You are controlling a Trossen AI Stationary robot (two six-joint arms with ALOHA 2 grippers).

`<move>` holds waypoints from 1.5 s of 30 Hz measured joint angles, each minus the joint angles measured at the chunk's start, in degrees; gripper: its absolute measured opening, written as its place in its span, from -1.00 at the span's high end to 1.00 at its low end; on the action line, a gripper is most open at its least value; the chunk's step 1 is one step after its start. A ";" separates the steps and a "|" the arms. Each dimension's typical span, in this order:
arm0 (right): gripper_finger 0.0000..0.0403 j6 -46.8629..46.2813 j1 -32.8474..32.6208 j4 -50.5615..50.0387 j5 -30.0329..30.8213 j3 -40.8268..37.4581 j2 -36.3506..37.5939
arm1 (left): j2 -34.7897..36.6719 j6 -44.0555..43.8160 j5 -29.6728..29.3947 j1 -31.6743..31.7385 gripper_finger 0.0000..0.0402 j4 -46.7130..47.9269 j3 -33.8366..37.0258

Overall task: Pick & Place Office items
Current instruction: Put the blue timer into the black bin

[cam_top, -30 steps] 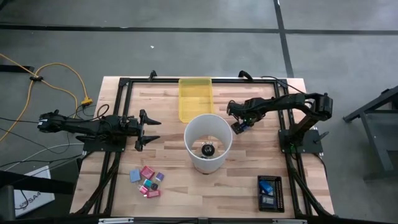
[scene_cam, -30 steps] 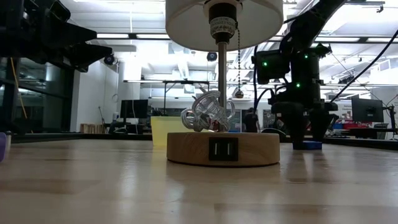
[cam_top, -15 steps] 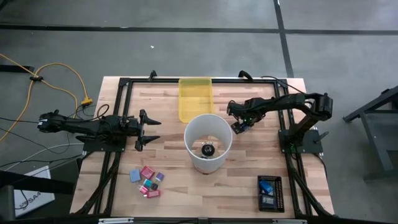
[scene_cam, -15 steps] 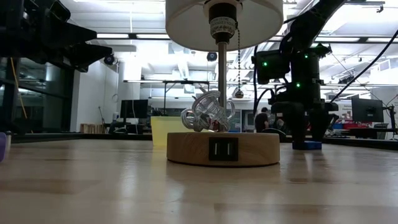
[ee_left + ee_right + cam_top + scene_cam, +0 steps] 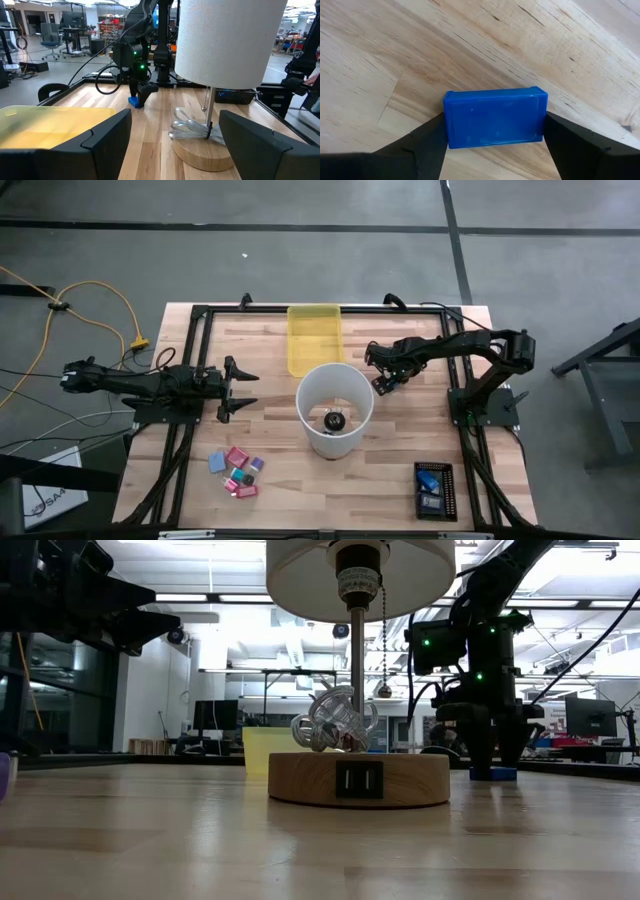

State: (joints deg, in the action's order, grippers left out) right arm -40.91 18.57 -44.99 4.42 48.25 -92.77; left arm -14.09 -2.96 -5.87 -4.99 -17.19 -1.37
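Centrally, yellow tray empty, black basket holding blue items

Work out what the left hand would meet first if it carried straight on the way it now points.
Probably the lamp. The left hand points across the table toward the middle, and its own camera shows the wooden base and shade dead ahead between its open fingers. The yellow tray sits off to one side.

A lamp stands mid-table, with a tray just behind it. The right gripper is down at the table right of the lamp, its fingers on either side of a block. A cluster of small pieces lies front-left, a basket front-right. The left gripper hangs left of the lamp.
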 joint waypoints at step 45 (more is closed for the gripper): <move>-0.41 -2.35 -0.18 -8.87 -3.30 0.00 27.19 | 0.00 -0.01 0.00 0.00 -0.46 -0.02 0.00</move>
State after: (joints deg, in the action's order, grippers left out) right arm -43.26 18.39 -53.86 1.12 48.25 -65.58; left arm -14.09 -2.97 -5.87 -4.99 -17.21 -1.37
